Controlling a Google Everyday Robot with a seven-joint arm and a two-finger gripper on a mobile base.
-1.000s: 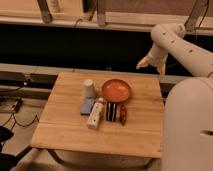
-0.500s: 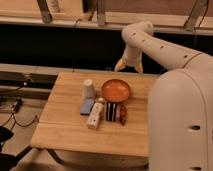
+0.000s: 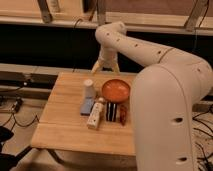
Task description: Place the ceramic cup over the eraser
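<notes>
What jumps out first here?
The robot's bulky white arm fills the right side of the view and arches over to the gripper, which hangs with jaws spread at the far edge of the wooden table. Next comes the orange bowl mid-table. The ceramic cup stands on its picture-left, and the striped eraser lies just in front of it.
</notes>
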